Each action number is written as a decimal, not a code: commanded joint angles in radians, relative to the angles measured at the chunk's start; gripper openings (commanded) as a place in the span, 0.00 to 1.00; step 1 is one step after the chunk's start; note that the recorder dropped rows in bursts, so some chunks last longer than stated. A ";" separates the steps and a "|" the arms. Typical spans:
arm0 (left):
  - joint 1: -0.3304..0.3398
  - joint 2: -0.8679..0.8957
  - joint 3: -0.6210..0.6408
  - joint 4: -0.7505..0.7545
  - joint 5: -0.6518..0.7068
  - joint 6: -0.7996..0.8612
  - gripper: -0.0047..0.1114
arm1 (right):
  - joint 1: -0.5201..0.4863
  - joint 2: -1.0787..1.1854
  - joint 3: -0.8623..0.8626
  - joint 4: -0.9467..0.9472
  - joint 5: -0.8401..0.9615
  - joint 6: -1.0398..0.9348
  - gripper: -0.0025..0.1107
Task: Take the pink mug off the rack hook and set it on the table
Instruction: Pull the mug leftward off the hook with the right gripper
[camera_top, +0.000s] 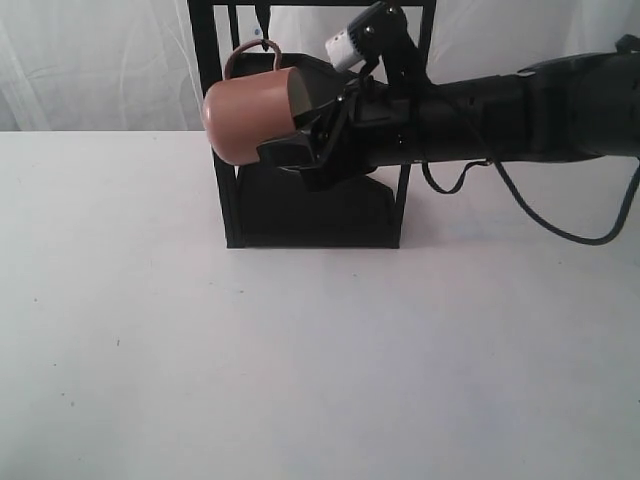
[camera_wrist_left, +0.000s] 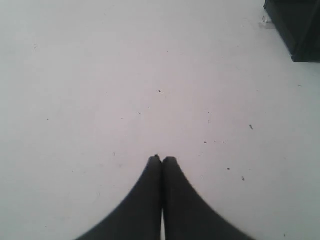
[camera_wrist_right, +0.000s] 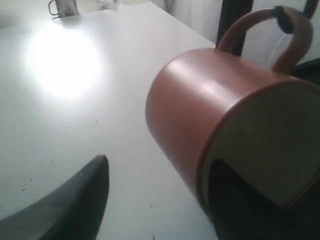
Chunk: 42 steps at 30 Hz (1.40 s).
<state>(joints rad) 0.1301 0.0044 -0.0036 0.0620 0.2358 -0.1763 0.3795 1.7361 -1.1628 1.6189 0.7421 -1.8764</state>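
The pink mug hangs on its side by its loop handle from the rack hook, high on the black rack, with its mouth turned to the right. My right gripper is open at the mug's mouth. In the right wrist view one finger sits inside the cream interior of the mug and the other finger stands outside, well apart from the wall. The hook passes through the handle. My left gripper is shut and empty over the white table.
The rack stands at the back middle of the table, and its corner shows in the left wrist view. A small metal cup stands far off at a table edge. A black cable droops under the right arm.
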 joint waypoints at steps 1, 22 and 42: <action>-0.003 -0.004 0.004 0.000 -0.003 -0.003 0.04 | 0.000 0.001 -0.003 0.006 -0.018 -0.003 0.50; -0.003 -0.004 0.004 0.000 -0.003 -0.003 0.04 | 0.000 0.001 -0.003 0.006 -0.022 -0.007 0.27; -0.003 -0.004 0.004 0.000 -0.003 -0.003 0.04 | 0.000 -0.024 -0.003 0.006 -0.031 -0.009 0.02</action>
<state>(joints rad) 0.1301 0.0044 -0.0036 0.0620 0.2358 -0.1763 0.3818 1.7281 -1.1665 1.6196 0.7285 -1.8907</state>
